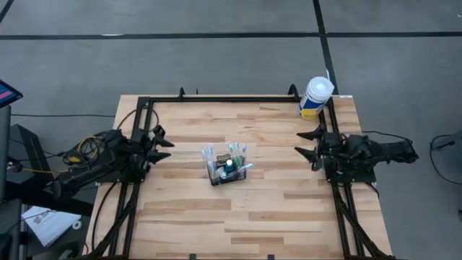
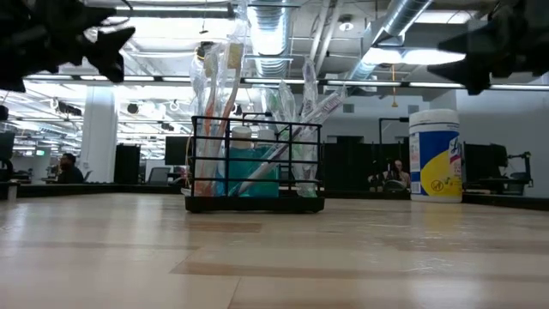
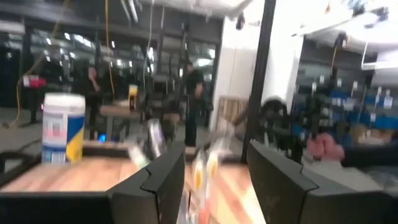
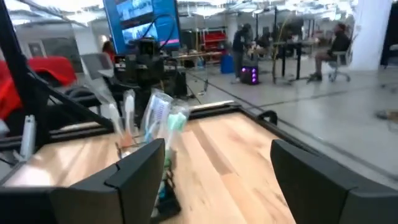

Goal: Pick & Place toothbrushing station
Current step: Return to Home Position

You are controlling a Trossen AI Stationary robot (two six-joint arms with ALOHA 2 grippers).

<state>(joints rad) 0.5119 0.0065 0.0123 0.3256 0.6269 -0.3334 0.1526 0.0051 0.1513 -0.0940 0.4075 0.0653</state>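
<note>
- Tabletop (image 2: pixel 283 257) planks fill the low view's foreground, leading up to the toothbrushing station (image 2: pixel 256 202), which stands upright near the middle.
- That level view shows the toothbrushes (image 2: pixel 225 103) rising well above the mesh rim. Most are upright, and a few lean toward the side where the wipes tub (image 2: pixel 435 155) stands. A teal item (image 2: pixel 249 176) sits low inside.
- Only the high view shows the basket's long axis, which runs roughly from one arm toward the other, slightly skewed to the planks.
- Left claw (image 1: pixel 163 144) and right claw (image 1: pixel 303 143) hang at opposite tabletop edges, well apart from the basket. Each is partly open and holds nothing.
- The tub stands at the far corner, near the right arm.
- Beyond the tabletop, a person (image 2: pixel 69 167) sits in the room.
</note>
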